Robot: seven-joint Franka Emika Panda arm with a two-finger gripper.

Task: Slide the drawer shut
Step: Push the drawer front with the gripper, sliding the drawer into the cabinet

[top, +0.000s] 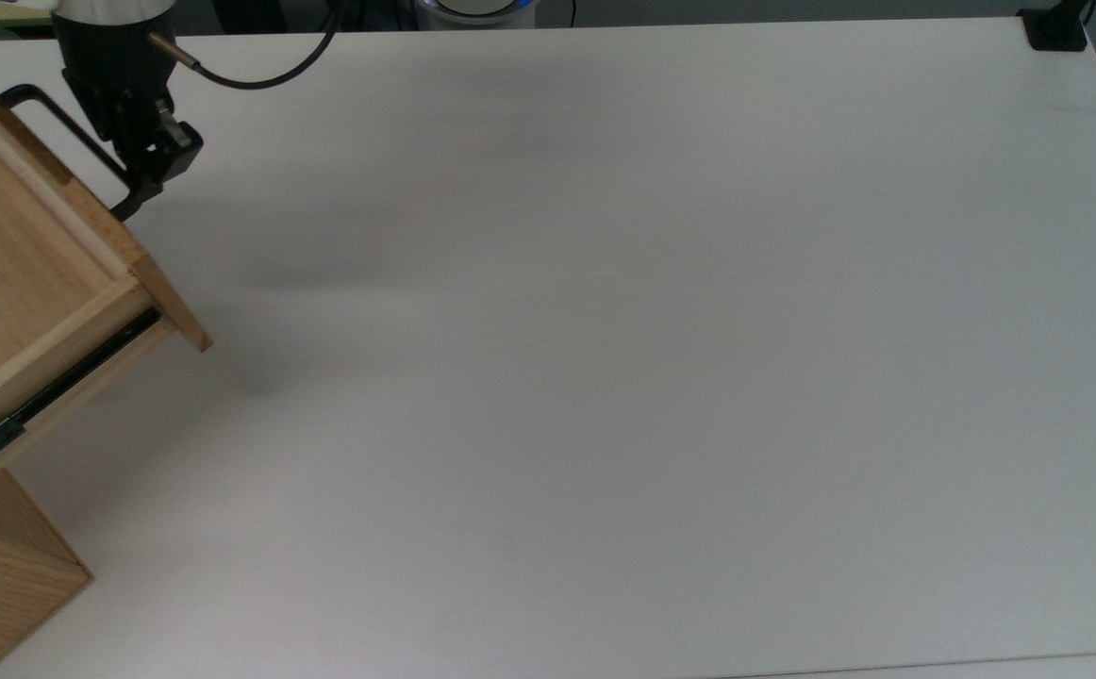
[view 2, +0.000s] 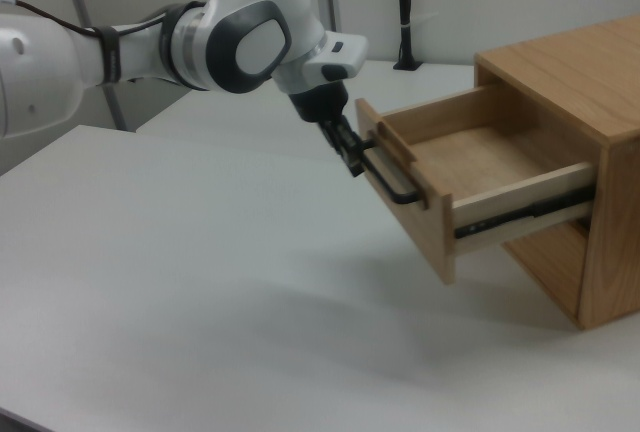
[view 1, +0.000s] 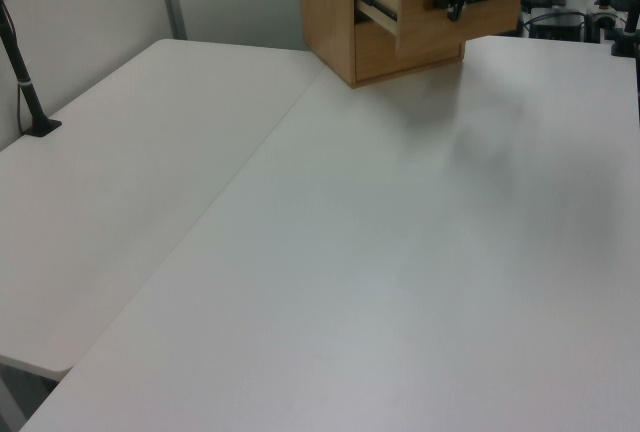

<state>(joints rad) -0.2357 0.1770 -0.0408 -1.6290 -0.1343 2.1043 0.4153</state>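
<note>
The drawer (top: pixel 10 255) is a light wooden tray pulled part way out of its cabinet (view 2: pixel 600 252) at the top view's left edge, with a black slide rail along its side. Its black bar handle (top: pixel 62 124) sticks out from the front panel. My gripper (top: pixel 154 174) is shut and empty, its tip against the outer end of the handle. In the right view the gripper (view 2: pixel 352 160) comes in from the right view's left and touches the handle (view 2: pixel 395 184). The left view has the gripper (view 1: pixel 455 2) in front of the drawer's front panel (view 1: pixel 430 27).
The white table (top: pixel 605 377) stretches wide and bare to the top view's right. A black clamp base (top: pixel 1057 28) sits at its far right corner. A black post (view 1: pixel 25 82) stands at the left view's left edge.
</note>
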